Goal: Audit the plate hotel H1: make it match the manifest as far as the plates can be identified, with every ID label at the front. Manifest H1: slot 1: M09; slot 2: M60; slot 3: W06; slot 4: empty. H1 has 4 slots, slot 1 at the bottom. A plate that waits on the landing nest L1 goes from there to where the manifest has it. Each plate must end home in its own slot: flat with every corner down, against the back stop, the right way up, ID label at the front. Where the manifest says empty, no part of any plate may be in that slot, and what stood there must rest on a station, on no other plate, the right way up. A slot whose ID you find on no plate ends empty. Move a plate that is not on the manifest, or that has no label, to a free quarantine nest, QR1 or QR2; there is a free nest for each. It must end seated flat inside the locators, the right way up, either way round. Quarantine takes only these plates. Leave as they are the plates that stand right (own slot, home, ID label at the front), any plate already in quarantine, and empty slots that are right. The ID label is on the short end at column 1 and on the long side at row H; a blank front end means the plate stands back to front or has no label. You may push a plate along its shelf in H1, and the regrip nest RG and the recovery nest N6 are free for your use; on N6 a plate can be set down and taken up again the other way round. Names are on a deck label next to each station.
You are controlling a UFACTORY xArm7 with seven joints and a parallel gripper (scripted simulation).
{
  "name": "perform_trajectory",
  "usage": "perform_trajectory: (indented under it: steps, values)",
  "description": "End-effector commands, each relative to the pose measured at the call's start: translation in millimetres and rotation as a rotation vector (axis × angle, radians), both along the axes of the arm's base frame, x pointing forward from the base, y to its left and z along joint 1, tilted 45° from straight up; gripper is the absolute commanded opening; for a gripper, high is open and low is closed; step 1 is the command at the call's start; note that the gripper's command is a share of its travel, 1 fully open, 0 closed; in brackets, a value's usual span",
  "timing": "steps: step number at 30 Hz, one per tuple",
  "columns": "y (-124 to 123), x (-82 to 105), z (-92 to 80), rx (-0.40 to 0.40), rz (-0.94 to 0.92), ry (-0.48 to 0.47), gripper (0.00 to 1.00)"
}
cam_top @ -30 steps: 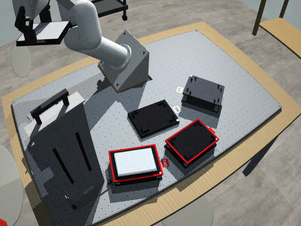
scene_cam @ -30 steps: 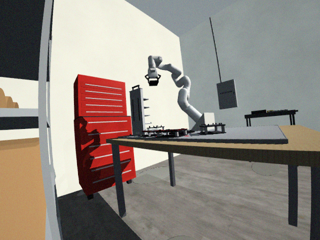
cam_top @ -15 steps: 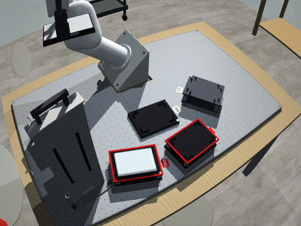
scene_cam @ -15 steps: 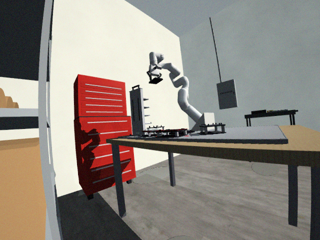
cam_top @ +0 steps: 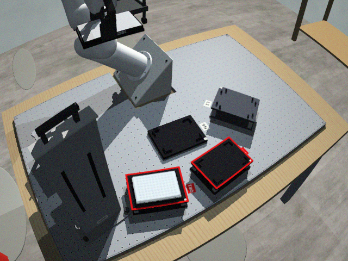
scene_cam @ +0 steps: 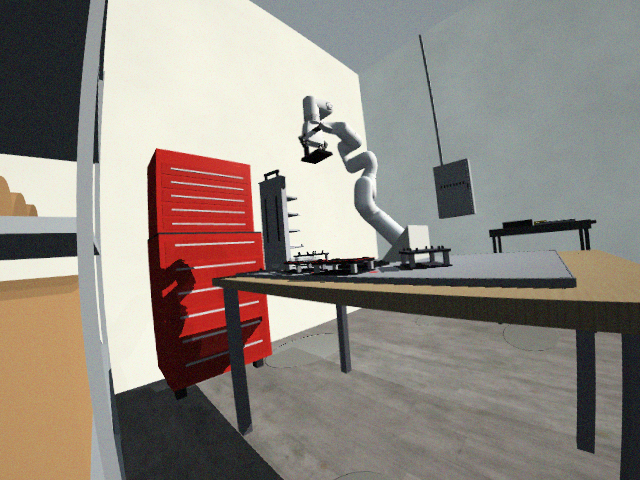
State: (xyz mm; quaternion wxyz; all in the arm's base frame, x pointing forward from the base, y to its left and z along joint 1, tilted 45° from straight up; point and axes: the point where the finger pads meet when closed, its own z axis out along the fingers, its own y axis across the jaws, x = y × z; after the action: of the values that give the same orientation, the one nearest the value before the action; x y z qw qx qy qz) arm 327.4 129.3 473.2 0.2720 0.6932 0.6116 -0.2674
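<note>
My gripper (cam_top: 110,26) (scene_cam: 314,148) is shut on a black-framed plate (cam_top: 128,22) (scene_cam: 316,156) with a pale top. It holds the plate roughly level, high above the back left of the deck, above and beyond the arm's base (cam_top: 151,70). The plate hotel H1 (cam_top: 75,168) (scene_cam: 272,222) is a dark tower with a handle at the deck's left. Its thin shelves (scene_cam: 293,214) show edge-on in the exterior view, and I cannot tell what lies on them. The landing nest L1 (cam_top: 234,106) at the right holds no plate.
A red-framed quarantine nest (cam_top: 130,192) at the front holds a white plate (cam_top: 156,187). A second red-framed nest (cam_top: 222,162) to its right holds no plate. The black nest N6 (cam_top: 176,136) in the middle holds no plate. A red tool cabinet (scene_cam: 206,258) stands beside the table.
</note>
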Motion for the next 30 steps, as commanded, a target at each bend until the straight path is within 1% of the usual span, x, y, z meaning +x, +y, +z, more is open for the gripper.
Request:
perform_trajectory:
  steps: [1,10,12,19,27,29,30]
  values:
    - [17,4.4,-15.0,-0.001,0.003,-0.001,0.00]
    - [48,11.6,-46.5,-0.001,0.003,-0.001,0.00]
    - [48,11.6,-46.5,-0.001,0.003,-0.001,0.00]
    - [72,17.1,-71.0,-0.001,0.003,-0.001,0.00]
    - [101,11.1,-98.7,-0.001,0.003,-0.001,0.00]
    - [101,11.1,-98.7,-0.001,0.003,-0.001,0.00]
    - [104,10.3,-102.2,-0.001,0.003,-0.001,0.00]
